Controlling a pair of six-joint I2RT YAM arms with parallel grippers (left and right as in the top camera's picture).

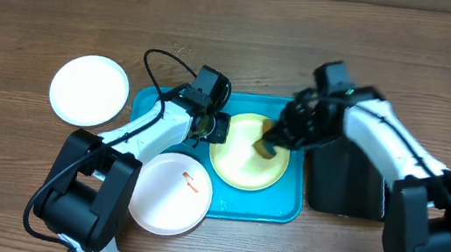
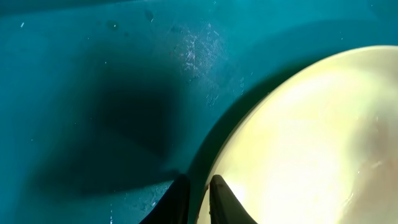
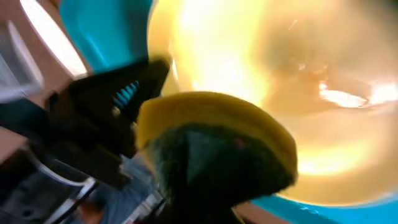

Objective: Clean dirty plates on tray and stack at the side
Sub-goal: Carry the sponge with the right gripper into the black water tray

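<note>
A pale yellow plate (image 1: 243, 159) lies on the turquoise tray (image 1: 284, 209). My left gripper (image 1: 219, 130) is part open around the plate's left rim; in the left wrist view its fingers (image 2: 199, 190) straddle the rim of the plate (image 2: 311, 143) over the tray (image 2: 93, 93). My right gripper (image 1: 270, 144) is shut on a yellow and dark green sponge (image 3: 211, 146) that is in the air above the plate (image 3: 298, 68). A white plate with an orange smear (image 1: 167, 197) overlaps the tray's front left corner. A clean-looking white plate (image 1: 89, 89) lies on the table to the left.
A glossy black tray (image 1: 344, 191) lies right of the turquoise tray, partly under my right arm. The wooden table (image 1: 64, 15) extends behind and to both sides. My left gripper's body (image 3: 106, 106) shows in the right wrist view, close to the sponge.
</note>
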